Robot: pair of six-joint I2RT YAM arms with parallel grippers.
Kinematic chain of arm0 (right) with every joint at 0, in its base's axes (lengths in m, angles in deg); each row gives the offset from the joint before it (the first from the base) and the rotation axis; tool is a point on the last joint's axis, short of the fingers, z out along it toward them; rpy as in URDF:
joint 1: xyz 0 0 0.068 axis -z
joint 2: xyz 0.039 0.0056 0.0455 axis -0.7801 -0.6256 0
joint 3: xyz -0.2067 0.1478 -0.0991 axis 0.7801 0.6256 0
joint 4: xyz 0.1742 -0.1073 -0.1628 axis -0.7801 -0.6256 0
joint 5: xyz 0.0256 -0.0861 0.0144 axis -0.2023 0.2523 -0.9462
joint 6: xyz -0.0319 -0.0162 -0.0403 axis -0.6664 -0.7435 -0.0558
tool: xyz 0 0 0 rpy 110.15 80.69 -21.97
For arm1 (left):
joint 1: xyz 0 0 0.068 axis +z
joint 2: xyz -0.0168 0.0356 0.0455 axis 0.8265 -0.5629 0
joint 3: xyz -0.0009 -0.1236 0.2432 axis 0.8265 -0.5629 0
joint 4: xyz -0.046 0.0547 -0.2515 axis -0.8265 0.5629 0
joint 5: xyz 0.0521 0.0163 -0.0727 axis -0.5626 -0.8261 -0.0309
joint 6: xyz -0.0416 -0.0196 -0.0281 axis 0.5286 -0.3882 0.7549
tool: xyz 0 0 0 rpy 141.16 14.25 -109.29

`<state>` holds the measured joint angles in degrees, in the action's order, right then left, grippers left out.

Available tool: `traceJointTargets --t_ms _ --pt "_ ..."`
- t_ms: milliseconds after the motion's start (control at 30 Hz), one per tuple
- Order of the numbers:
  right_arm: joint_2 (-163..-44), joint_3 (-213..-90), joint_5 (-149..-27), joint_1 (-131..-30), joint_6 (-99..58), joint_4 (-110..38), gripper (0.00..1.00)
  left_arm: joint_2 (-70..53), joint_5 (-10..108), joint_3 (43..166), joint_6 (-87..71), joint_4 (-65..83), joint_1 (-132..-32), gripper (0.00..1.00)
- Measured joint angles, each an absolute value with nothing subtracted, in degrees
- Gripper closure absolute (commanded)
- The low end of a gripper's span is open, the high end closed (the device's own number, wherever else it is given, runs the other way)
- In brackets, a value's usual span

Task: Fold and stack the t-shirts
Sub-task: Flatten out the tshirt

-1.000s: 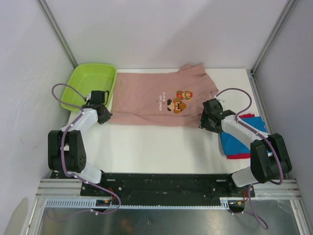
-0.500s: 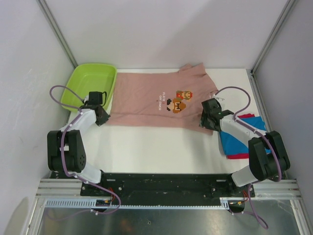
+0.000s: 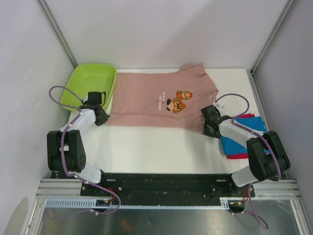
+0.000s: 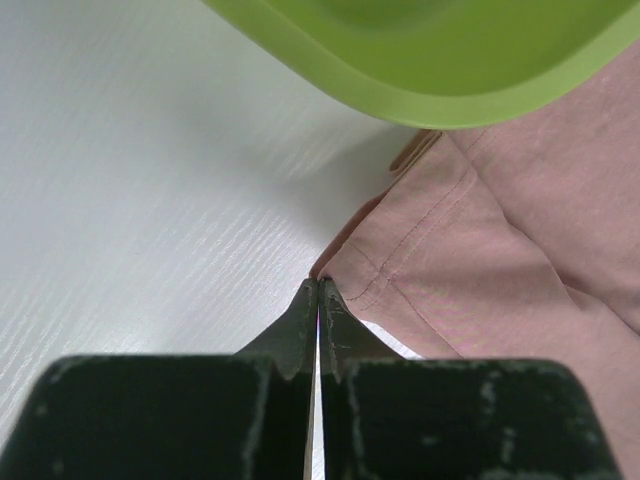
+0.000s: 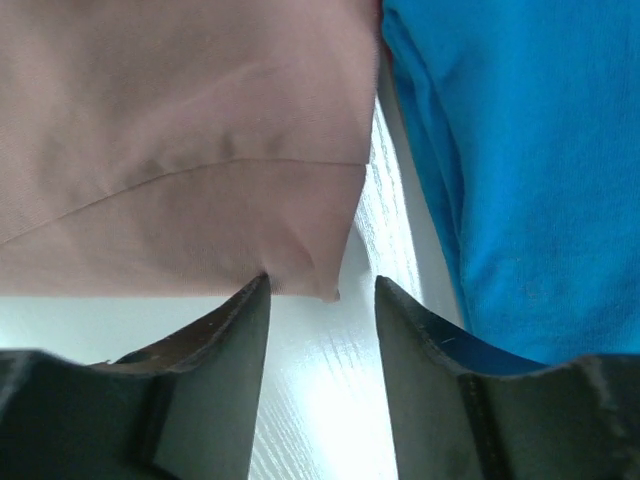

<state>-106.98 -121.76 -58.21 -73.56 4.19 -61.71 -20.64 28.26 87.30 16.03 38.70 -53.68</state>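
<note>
**Both grippers at the near corners of the pink shirt**

A dusty pink cotton t-shirt with a small brown-orange pixel print [image 3: 146, 100] lies spread flat across the far half of the white table [image 3: 156, 147]. Its collar end points right and its hem end left, beside the lime-green plastic tub [image 3: 90, 83] in the far left corner. The shirt's edge runs slightly under the tub's rim.

The left gripper [image 4: 318, 298] is low at the near left corner of the shirt. Its two dark fingers are pressed together, and their tips touch the very corner of the stitched hem. The wrist view does not show whether any cloth is caught between them.

The right gripper [image 5: 320, 290] is at the near right corner. Its jaws are spread apart, and the pointed corner of pink cloth sits in the gap between them, unclamped.

Just to the right lies a folded bright blue t-shirt [image 5: 520, 150], close to the pink edge. It rests on a folded red t-shirt [image 3: 239, 156], which shows only as thin strips at the near and far sides.
</note>
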Motion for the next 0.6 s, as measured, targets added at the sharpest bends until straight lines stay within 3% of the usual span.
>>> traceJointTargets --t_ms 200,600 --pt "-105.52 -120.84 -58.23 -73.08 5.04 -60.68 0.96 -20.64 28.26 87.30 15.59 38.72 -53.68 1.00" --pt "-90.88 -123.20 -59.01 -73.01 5.37 -65.79 1.00 -18.69 27.96 86.99 13.99 39.99 -53.59 1.00"
